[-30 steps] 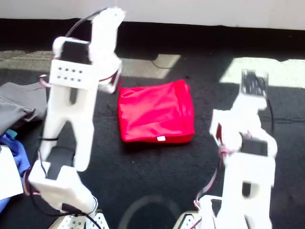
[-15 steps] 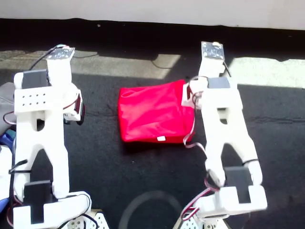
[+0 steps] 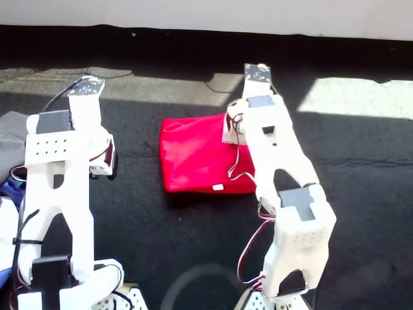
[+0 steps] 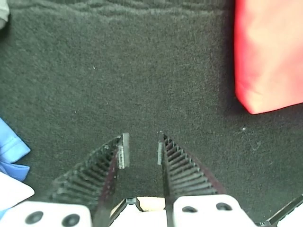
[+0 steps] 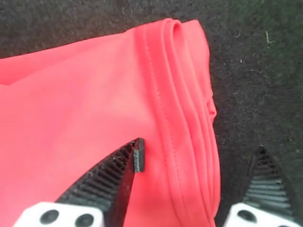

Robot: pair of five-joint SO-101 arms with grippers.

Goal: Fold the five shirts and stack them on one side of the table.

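Observation:
A folded red shirt [image 3: 193, 158] lies in the middle of the black table. My right gripper [image 5: 200, 158] hangs open just above its right edge, straddling the stacked hems [image 5: 184, 109]; one fingertip [image 5: 137, 153] is over the cloth, the other over the mat. In the high view the right arm [image 3: 264, 129] covers that side of the shirt. My left gripper [image 4: 141, 150] is open a little with nothing in it, low over bare mat left of the red shirt [image 4: 270, 52]. The left arm [image 3: 64, 148] stands between the shirt and the pile.
At the table's left edge lies a loose pile: a grey shirt [image 3: 10, 139], a blue one [image 3: 8, 190] and a white one [image 3: 5, 226]. The blue [image 4: 9, 151] and white cloth [image 4: 12, 191] lie close to my left gripper. Black mat [image 3: 361, 168] stretches to the right.
The right arm swung in from the right and now sits over the red shirt's right edge. The left arm drew back from beside the shirt's far left corner and settled left of the shirt.

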